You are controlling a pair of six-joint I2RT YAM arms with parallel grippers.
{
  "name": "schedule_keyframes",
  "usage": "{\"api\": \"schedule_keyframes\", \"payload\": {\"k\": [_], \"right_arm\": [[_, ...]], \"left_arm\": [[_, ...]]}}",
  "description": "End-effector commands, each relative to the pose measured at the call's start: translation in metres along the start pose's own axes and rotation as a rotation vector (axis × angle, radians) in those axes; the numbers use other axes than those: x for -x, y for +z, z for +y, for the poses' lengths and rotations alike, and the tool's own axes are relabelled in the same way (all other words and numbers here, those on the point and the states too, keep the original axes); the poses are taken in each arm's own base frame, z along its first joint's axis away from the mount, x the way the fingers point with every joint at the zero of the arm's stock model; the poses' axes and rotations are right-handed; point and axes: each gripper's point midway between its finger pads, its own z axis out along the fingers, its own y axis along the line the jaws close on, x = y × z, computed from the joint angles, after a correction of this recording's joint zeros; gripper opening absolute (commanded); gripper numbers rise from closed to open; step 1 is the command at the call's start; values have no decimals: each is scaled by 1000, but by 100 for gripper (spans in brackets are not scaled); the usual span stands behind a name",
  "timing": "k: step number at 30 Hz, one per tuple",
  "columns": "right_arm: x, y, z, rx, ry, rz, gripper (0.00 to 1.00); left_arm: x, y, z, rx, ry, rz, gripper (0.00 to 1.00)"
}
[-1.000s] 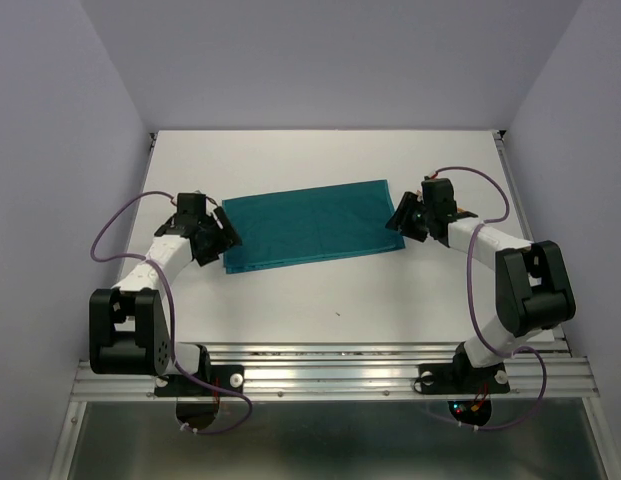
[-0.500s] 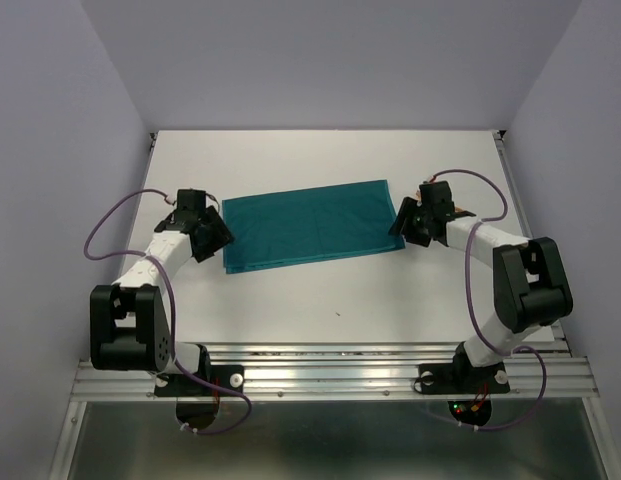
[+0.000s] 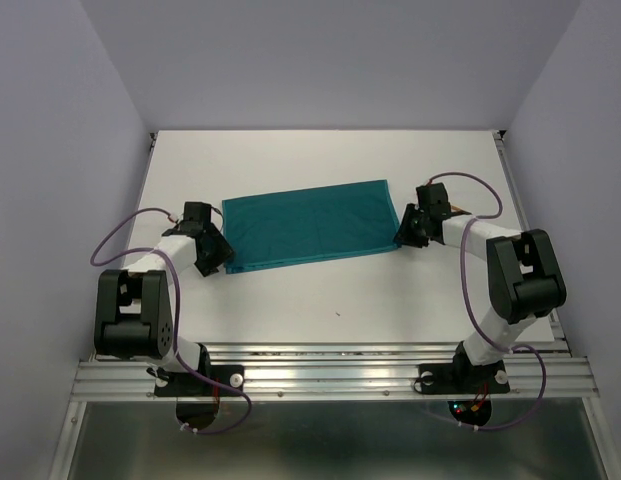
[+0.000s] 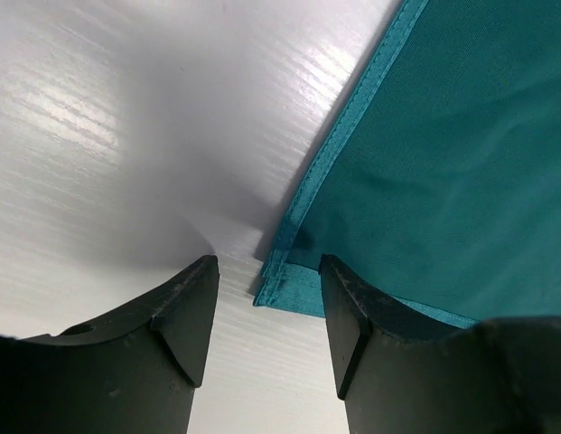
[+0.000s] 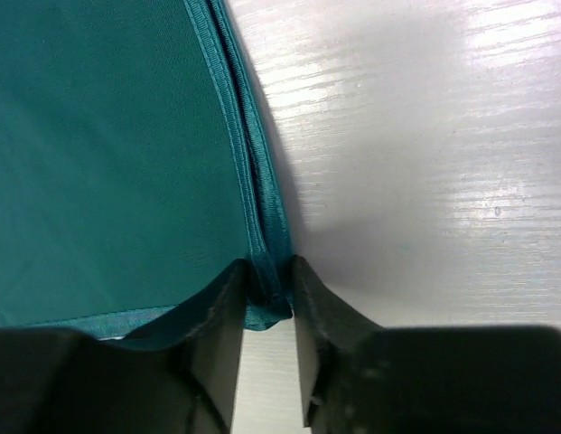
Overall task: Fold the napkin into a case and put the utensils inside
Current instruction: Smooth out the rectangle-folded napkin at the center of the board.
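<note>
A teal blue-green napkin (image 3: 310,222) lies flat on a white table (image 3: 390,290), folded to a wide rectangle of two layers, its long sides running from one arm to the other and slightly tilted. The cloth is thin and smooth with a stitched hem, and at the edges the hems of both layers show one just beside the other. The left gripper (image 4: 266,267) sits low at the napkin's near left corner, and its two black fingers stand well apart. The corner's tip lies on the table in the gap between them, close to the right-hand finger (image 4: 352,316) and clear of the left-hand one, and the rest of the cloth spreads away beyond the fingertips and to their right. The right gripper (image 5: 266,265) is at the near right corner, and its fingers are drawn narrow onto the doubled hem, which fills the slim gap between them. From there the hem runs straight ahead of the fingertips, with the cloth to their left and bare table to their right. The table top is glossy white with faint streaks and soft shadows beneath both wrists. Plain pale lilac walls (image 3: 320,60) enclose it on three sides, and an aluminium rail (image 3: 330,370) carries the arm bases at the near edge.
</note>
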Motion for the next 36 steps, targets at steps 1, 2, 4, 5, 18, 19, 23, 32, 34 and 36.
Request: {"api": "schedule_keyframes", "payload": {"k": [1, 2, 4, 5, 18, 19, 23, 32, 34, 36], "right_arm": [[7, 1, -2, -24, -9, -20, 29], [8, 1, -2, -23, -6, -22, 22], [9, 0, -2, -28, -3, -28, 15], [10, -1, -2, -28, 1, -32, 10], [-4, -14, -16, -71, 142, -79, 1], [-6, -18, -21, -91, 165, -93, 3], [-6, -25, -24, -104, 174, -108, 26], [17, -37, -26, -149, 129, -167, 49], [26, -40, -25, -159, 118, -189, 49], [31, -44, -27, -176, 105, -202, 50]], "left_arm": [[-3, 6, 0, 3, -14, 5, 59], [-6, 5, -5, -24, -14, 23, 59], [-5, 6, -6, -25, -12, 24, 59], [-5, 6, -7, -30, -10, 26, 59], [23, 14, -40, -94, 55, 12, 57], [26, 15, -42, -92, 61, 14, 57], [30, 16, -42, -77, 82, 7, 57], [17, 5, -29, -51, 67, 17, 54], [10, 3, -24, -51, 59, 25, 50], [4, 0, -22, -55, 53, 28, 47]]}}
